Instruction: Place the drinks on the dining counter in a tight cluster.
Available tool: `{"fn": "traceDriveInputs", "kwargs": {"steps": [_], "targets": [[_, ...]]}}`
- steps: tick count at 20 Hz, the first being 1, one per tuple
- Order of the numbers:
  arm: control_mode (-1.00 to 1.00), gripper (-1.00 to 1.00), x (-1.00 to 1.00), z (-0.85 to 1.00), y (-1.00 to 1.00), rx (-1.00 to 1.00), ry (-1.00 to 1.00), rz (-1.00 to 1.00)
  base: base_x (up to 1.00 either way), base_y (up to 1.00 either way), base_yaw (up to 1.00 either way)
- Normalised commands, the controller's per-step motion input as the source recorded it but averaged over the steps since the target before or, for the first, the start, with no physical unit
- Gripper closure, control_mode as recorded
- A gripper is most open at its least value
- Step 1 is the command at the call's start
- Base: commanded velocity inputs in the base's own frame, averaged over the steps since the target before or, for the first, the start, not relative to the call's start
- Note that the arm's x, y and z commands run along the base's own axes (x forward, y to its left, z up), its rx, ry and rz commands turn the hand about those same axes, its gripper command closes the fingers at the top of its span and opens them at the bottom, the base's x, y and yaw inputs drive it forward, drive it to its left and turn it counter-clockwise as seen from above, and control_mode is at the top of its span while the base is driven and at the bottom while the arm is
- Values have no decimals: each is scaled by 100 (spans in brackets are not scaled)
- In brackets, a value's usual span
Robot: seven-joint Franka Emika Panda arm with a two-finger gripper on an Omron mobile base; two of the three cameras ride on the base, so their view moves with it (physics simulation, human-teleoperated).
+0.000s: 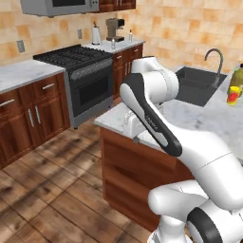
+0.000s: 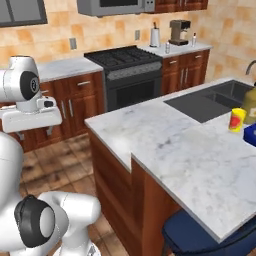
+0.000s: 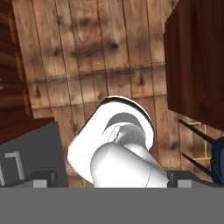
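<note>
so the arm is folded up high beside the island, and the claw [image 2: 31,131] hangs over the wood floor [image 1: 52,190], looking straight down past the robot's own body; from these angles i cannot tell whether its fingers are spread or closed, though nothing seems to be in it. the dining worktop [image 2: 175,150] lies to the right with its sink [image 2: 210,102]. at its far edge stands the amber juice jug [image 2: 251,103], with a short yellow cup [image 2: 237,120] just beside it, which is no drink. the other bottles i cannot make out here. likely the arm is tucked this way for driving, since the drinks sit well apart from the claw and out of reach. the clustering looks hardly begun.
</note>
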Motion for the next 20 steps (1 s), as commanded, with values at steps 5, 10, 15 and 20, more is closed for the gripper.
{"fn": "traceDriveInputs", "kwargs": {"steps": [5,10,15,20], "targets": [[100,-100,0,0,0,0,0,0,64,64,-10],[100,-100,0,0,0,0,0,0,64,63,-11],[100,-100,0,0,0,0,0,0,67,55,-18],[100,-100,0,0,0,0,0,0,69,49,-24]]}}
